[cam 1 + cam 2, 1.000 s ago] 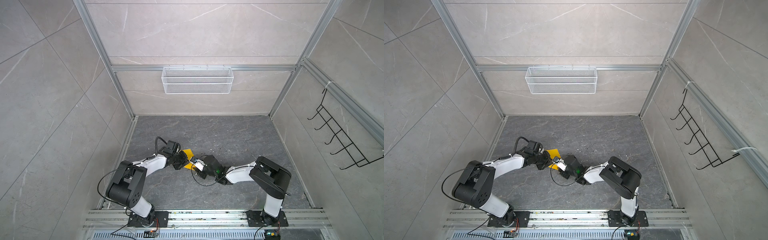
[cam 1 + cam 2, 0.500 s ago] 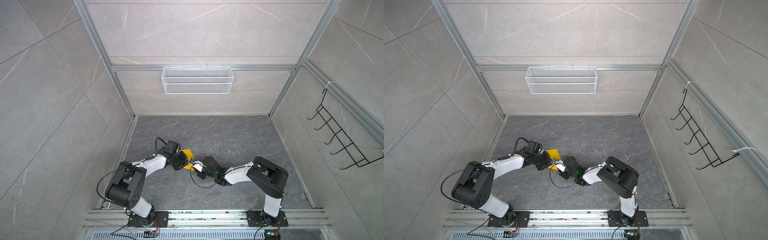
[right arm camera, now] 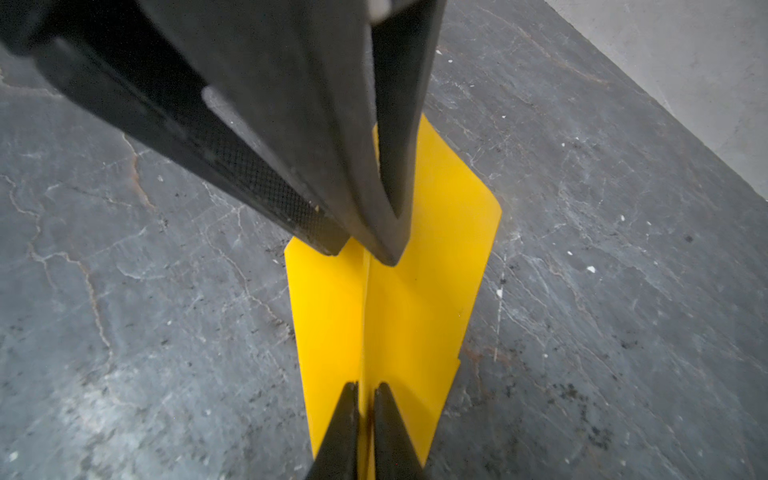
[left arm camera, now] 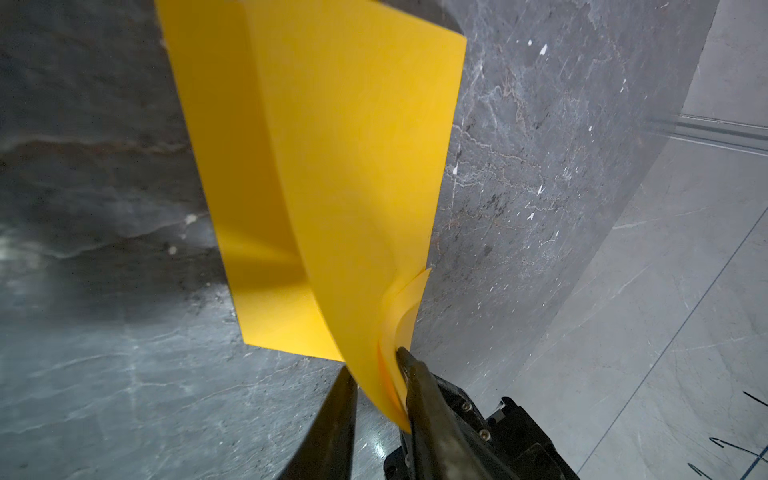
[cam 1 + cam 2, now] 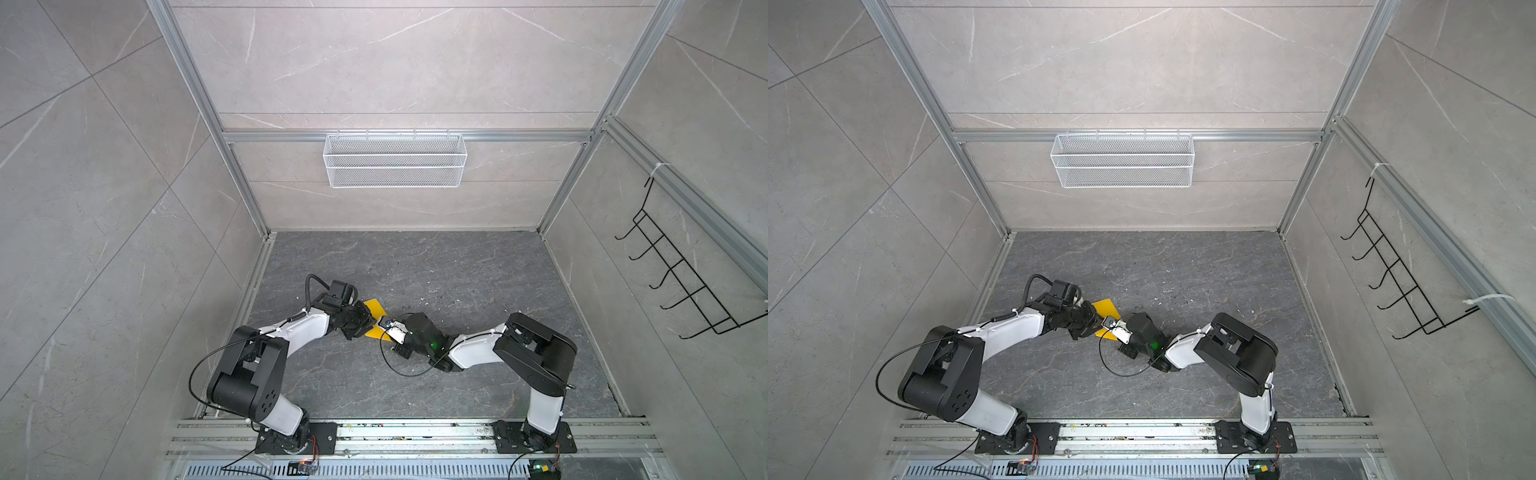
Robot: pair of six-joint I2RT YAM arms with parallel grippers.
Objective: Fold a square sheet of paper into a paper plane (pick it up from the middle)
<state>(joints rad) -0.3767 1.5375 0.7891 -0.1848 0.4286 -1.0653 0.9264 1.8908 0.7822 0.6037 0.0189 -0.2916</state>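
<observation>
Paper: one yellow sheet [image 5: 375, 309], partly folded, with a raised centre ridge and a flap spreading to each side [image 3: 415, 311].
Where it is: low over the dark stone table [image 5: 457, 270], left of the middle, between the two pincers. I cannot tell whether its flaps touch the surface.
Right pincer: its jaws [image 3: 366, 386] are pinched tight on the ridge at one end of the paper.
Left pincer: its jaws [image 4: 374, 361] stand apart with the other end of the paper running between them. The sheet leans on one finger only, so this pincer has no real grip.
Risk: the paper could sag, twist or spring open, and the centre crease could be lost.
Cause: only one narrow pinch on thin paper holds it. A pull or a turn at that end could slide the ridge out of the jaws.
Second risk: the curled corner [image 4: 405, 299] beside the left finger could snag and bend or tear if that pincer draws back sideways.
Count: one paper, two pincers, a left arm [image 5: 299, 332] and a right arm [image 5: 478, 349], one white wire basket [image 5: 395, 160] on the back wall, one black hook rack [image 5: 681, 291] on the side wall.
</observation>
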